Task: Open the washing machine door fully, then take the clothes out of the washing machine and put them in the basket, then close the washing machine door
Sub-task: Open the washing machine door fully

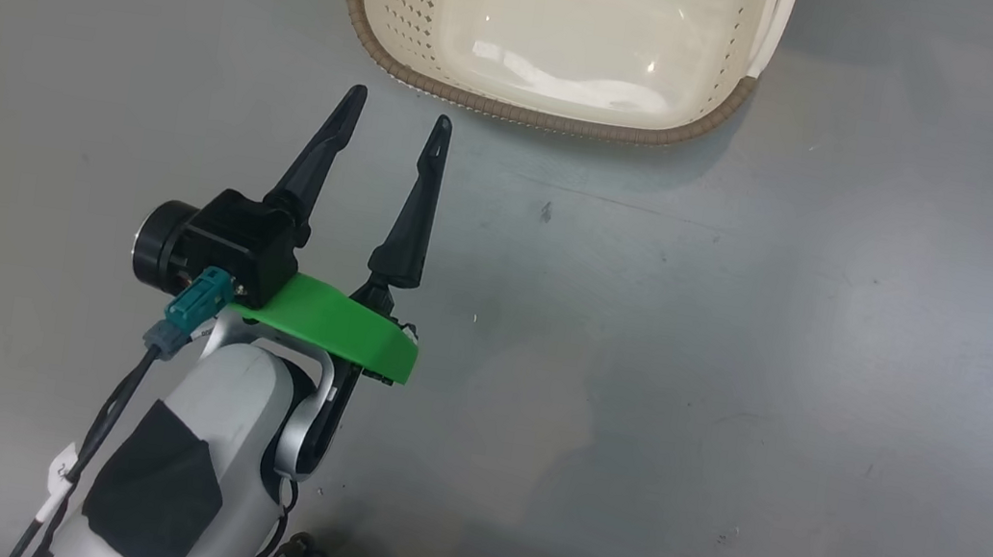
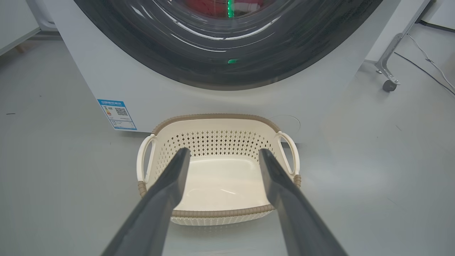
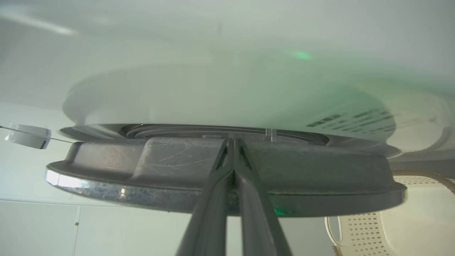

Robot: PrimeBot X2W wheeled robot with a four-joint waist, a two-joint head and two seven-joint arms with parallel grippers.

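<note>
Right wrist view: right hand (image 3: 233,141) closed at the washing machine door (image 3: 320,170) (stiff, likely slick); hook its rim. Left hand (image 1: 400,107) spread, empty.

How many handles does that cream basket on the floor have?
2: the left handle and the right handle, one at each end of the basket. None seems hidden.

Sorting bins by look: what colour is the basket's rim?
Brown, woven-look rim on the cream basket; left wrist view shows it best.
</note>
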